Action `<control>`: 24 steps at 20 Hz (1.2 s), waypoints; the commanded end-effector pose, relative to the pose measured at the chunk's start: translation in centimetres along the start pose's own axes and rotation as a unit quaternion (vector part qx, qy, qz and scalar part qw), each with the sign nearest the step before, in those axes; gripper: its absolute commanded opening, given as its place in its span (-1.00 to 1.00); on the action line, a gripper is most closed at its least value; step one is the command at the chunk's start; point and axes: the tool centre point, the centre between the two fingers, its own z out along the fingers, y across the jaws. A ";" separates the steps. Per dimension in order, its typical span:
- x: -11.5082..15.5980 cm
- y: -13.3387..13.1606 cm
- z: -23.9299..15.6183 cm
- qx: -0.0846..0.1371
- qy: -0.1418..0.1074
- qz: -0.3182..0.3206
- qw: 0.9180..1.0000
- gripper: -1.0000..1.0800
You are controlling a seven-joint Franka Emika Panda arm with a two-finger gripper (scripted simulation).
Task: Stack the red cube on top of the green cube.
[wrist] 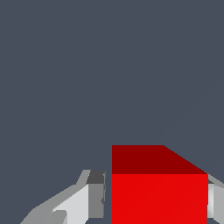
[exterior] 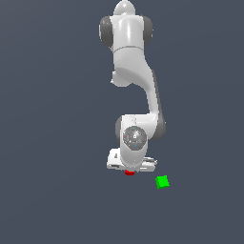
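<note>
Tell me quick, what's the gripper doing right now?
Gripper: open around the red cube, a gap showing beside one finger, so not clamped yet.

the exterior view looks steeply down from far off onto the arm (exterior: 136, 86) and grey floor (exterior: 52, 143). the wrist view sits very close behind the pincer (wrist: 153, 197). both share the red cube (wrist: 159, 192).

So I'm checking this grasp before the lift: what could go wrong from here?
1. In the wrist view the red cube sits off-centre in the hand, with a gap at one finger; closing could push or twist it.
2. The green cube lies close by, so a low carry might knock it.
</note>
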 end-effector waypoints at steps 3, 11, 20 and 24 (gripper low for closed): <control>0.1 0.0 -0.1 0.000 0.000 0.000 1.000 -1.00; 0.0 0.0 0.0 0.000 0.000 0.000 1.000 -1.00; -0.1 0.0 -3.2 0.000 0.000 0.000 1.000 -1.00; -0.1 0.0 -6.4 0.000 0.000 0.000 1.000 -1.00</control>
